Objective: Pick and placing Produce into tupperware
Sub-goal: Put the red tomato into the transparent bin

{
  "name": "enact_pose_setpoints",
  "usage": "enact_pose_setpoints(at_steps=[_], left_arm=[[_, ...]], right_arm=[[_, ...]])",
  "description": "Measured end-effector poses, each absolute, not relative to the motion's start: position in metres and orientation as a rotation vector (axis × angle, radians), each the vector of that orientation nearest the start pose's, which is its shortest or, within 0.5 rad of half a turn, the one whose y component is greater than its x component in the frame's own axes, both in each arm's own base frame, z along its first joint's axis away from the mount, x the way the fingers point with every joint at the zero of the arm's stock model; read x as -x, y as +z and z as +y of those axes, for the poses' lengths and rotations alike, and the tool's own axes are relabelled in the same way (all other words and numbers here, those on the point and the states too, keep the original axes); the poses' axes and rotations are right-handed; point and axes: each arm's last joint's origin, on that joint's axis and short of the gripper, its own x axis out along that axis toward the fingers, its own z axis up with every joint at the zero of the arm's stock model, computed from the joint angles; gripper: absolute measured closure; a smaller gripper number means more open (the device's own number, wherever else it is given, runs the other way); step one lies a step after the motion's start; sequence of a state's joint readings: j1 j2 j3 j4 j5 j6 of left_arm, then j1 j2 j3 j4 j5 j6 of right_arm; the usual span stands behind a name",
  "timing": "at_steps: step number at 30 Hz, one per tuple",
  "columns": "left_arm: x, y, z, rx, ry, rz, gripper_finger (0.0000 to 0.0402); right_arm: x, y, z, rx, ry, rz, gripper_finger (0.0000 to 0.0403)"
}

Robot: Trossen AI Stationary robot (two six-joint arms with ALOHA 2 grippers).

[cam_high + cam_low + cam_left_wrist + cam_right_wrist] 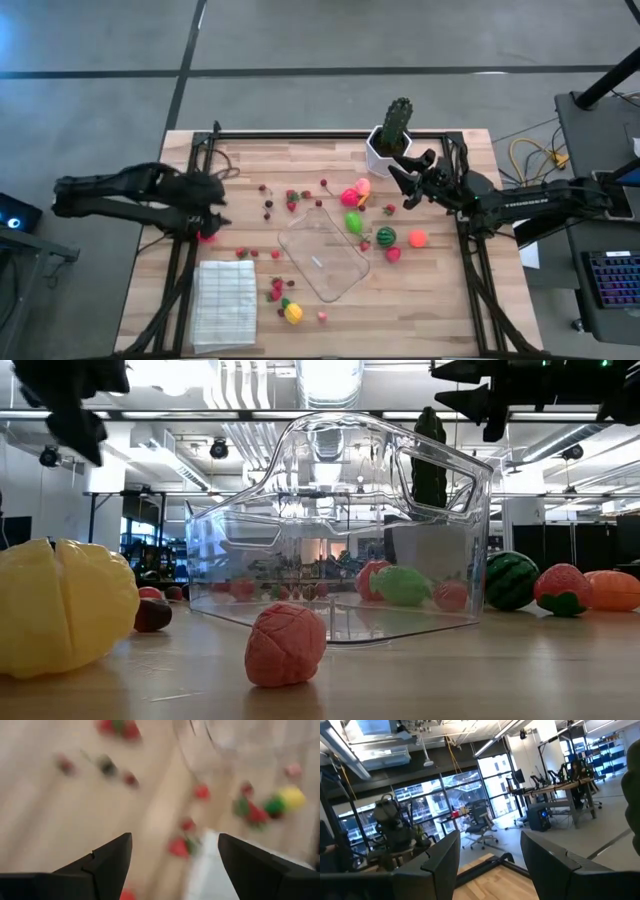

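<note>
The clear tupperware stands mid-table, its base on the wood, and shows close up in the low view. Produce lies scattered around it: a striped melon ball, an orange piece, a pink piece, a green piece at the tupperware's far rim, a yellow piece and small red berries. My left gripper hangs open above the table's left part, slanting down, with nothing between its fingers. My right gripper is open and raised near the cactus pot, facing the room.
A dark green cactus in a white pot stands at the far edge beside my right gripper. A white ribbed cloth lies flat at the near left. Black frame rails run along both table sides.
</note>
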State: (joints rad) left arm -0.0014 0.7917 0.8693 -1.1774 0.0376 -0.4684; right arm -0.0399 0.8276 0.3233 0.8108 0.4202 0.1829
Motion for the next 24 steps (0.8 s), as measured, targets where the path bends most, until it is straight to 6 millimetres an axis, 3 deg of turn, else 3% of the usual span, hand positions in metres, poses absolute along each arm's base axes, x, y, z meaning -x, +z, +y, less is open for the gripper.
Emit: enact_pose_setpoints(at_steps=[3,7,16,24], left_arm=[[-0.137,0.278,-0.005,0.531,0.158,1.166,0.012],[-0.157,0.261,-0.005,0.445,0.099,1.304,0.012],[-0.173,0.235,-0.009,0.539,0.048,1.586,0.012],[-0.187,0.218,-0.01,0.528,0.025,1.696,0.012]], right_arm=[[-0.174,0.26,-0.019,-0.237,-0.428,-0.345,0.0202],[-0.174,0.26,-0.019,-0.236,-0.428,-0.343,0.0202],[-0.175,0.257,-0.019,-0.273,-0.42,-0.319,0.0202],[-0.177,0.25,-0.019,-0.268,-0.422,-0.25,0.0202]])
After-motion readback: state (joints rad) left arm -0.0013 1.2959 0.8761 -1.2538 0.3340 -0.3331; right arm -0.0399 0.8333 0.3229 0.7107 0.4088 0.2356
